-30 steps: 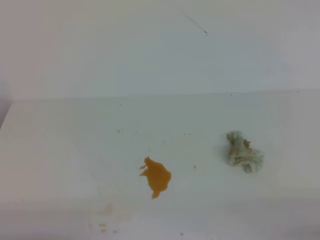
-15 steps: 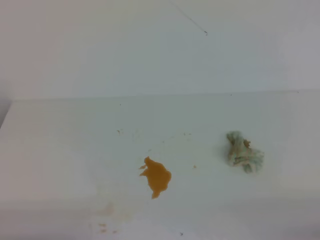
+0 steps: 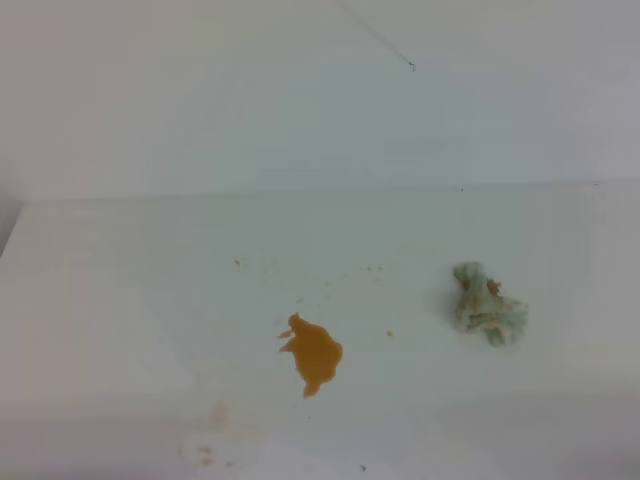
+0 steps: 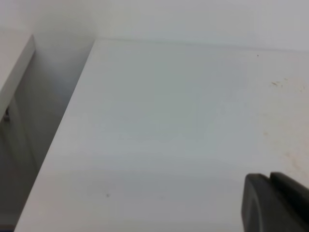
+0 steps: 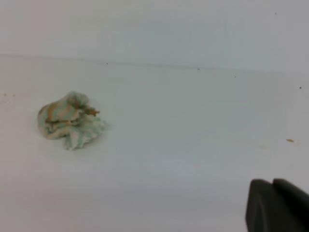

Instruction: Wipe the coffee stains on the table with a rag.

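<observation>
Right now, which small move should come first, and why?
Probably the right claw should move toward the rag to grasp it. The rag lies apart from the stain, on the right side of the table, and the right wrist view shows it ahead to the left, untouched. The stain is unwiped. The left wrist view shows neither rag nor stain.
</observation>
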`<control>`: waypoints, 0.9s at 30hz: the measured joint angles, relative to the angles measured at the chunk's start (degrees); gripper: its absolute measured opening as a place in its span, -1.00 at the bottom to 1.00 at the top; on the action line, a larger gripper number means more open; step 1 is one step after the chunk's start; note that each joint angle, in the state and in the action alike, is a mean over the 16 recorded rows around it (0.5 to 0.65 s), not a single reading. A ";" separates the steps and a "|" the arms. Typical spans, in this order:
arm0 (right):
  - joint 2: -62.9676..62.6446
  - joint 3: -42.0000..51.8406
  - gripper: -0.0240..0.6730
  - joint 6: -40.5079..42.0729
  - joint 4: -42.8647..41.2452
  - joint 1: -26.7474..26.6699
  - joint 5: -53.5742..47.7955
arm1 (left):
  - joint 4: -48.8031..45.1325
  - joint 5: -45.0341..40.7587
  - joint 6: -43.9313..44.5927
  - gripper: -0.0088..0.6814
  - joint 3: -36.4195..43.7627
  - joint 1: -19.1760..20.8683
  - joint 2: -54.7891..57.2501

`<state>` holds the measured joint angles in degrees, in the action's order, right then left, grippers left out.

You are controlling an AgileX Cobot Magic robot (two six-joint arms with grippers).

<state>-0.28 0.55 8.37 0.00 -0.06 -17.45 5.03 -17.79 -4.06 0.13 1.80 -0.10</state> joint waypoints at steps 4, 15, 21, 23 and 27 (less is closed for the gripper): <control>0.00 0.00 -0.94 0.00 0.00 0.00 0.00 | 0.00 -0.05 0.00 -0.97 -0.13 0.00 0.10; 0.28 -0.50 -0.94 -0.86 4.05 0.01 2.18 | 0.00 -0.05 0.00 -0.97 -0.13 0.00 0.10; 0.28 -0.50 -0.94 -1.76 10.14 0.01 6.53 | 0.00 -0.05 0.00 -0.97 -0.13 0.00 0.10; 0.28 -0.50 -0.94 -1.86 12.18 0.01 8.00 | 0.00 -0.05 0.00 -0.97 -0.13 0.00 0.10; 0.28 -0.50 -0.94 -1.15 15.37 0.01 10.41 | 0.00 -0.05 0.00 -0.97 -0.13 0.00 0.10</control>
<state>0.00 0.05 7.22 15.37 -0.05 -7.05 5.03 -17.84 -4.06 0.00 1.80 0.00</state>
